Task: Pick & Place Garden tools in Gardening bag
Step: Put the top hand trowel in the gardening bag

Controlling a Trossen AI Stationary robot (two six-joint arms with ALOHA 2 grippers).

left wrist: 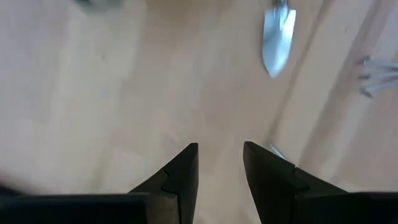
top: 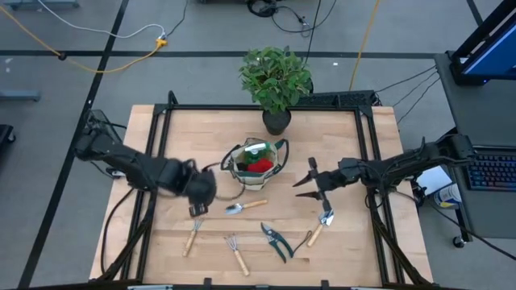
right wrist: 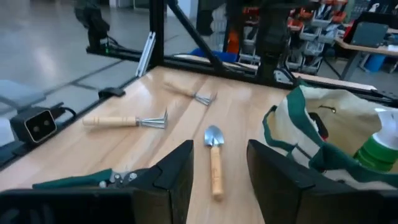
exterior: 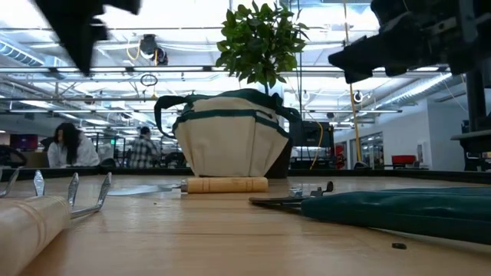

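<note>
- The small beige canvas gardening bag point(top: 256, 163) with dark green trim sits around the middle of the light wooden tabletop point(top: 339, 250). Red gloves point(top: 259, 165) and a green spray bottle point(right wrist: 380, 151) are poking out of its open top.
- Right behind the bag, at the far edge, there's a leafy green plant in a black pot point(top: 276, 80).
- Still lying loose in front of the bag: a small metal trowel with a wooden handle point(top: 244, 206) just beside it, then closer to the near edge a metal hand fork with a wooden handle point(top: 192, 236), a little metal rake with a wooden handle point(top: 236, 251), dark green-handled pruners point(top: 276, 242), and a second wooden-handled trowel point(top: 319, 228) off to the right.
- The left pincer point(left wrist: 220, 163) hangs above the tabletop to the left of the bag, over the fork, fingers apart with nothing between them.
- The right pincer point(right wrist: 219, 163) hovers to the right of the bag above the second trowel, also spread and empty, pointing toward the bag.
- Nothing sits between either pincer and the loose tools.
- In the low view, people point(exterior: 69, 147) sit in the room beyond the tabletop.
</note>
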